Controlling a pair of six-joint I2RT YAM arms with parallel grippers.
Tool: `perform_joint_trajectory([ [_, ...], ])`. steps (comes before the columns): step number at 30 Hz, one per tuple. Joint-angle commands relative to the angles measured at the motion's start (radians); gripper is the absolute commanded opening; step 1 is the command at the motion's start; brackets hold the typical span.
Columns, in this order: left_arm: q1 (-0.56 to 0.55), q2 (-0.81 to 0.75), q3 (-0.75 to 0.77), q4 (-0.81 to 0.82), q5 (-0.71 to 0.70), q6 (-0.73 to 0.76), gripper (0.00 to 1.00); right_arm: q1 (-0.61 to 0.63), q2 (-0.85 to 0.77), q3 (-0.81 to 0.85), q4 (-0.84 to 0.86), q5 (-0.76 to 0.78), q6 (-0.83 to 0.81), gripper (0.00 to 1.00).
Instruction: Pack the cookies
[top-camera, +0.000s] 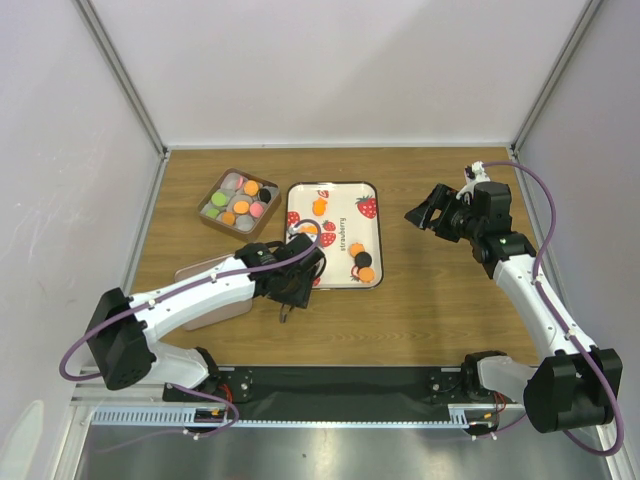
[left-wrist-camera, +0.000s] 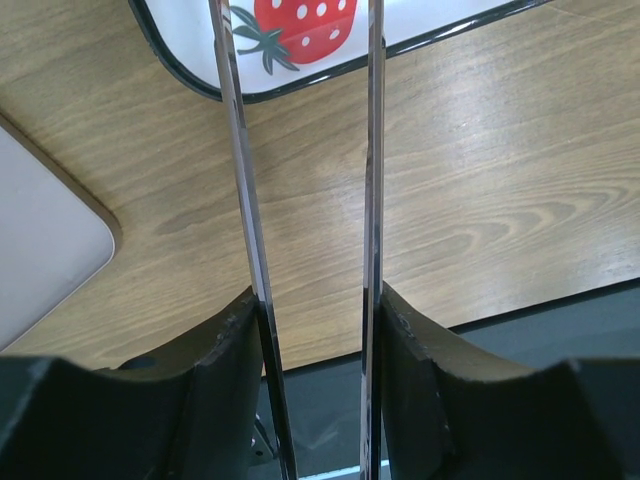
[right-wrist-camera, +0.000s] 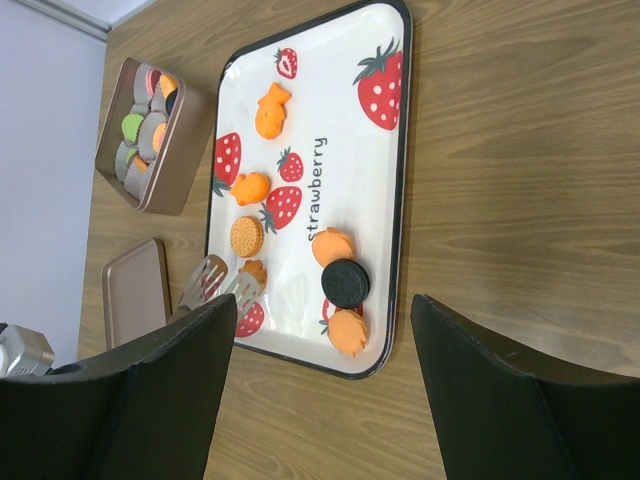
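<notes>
Several cookies lie on the white strawberry tray (top-camera: 332, 184): a black one (right-wrist-camera: 345, 283) between two orange ones (right-wrist-camera: 332, 246) near its right front corner, and more orange ones (right-wrist-camera: 246, 236) toward the left. My left gripper (left-wrist-camera: 318, 300) is shut on metal tongs (left-wrist-camera: 240, 150). The slotted tong tips (right-wrist-camera: 215, 285) hover at the tray's near left corner, beside an orange cookie (right-wrist-camera: 254, 270). My right gripper (right-wrist-camera: 322, 310) (top-camera: 428, 215) is open and holds nothing, up in the air to the right of the tray.
A brown box (top-camera: 238, 200) with several coloured cookies in paper cups stands left of the tray. Its pinkish lid (top-camera: 195, 275) lies flat nearer the front, under the left arm. The black front edge of the table runs just in front of the left gripper.
</notes>
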Motion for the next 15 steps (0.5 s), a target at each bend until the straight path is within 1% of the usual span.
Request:
perform_joint_trajectory([
  [1,-0.009,0.006,0.003,0.045,-0.005,-0.02,0.5,0.005,-0.001,0.018,0.011,0.01,-0.018,0.77],
  [15,-0.009,0.014,-0.037,0.068,0.001,-0.025,0.5,0.01,-0.003,0.017,0.009,0.011,-0.019,0.77],
])
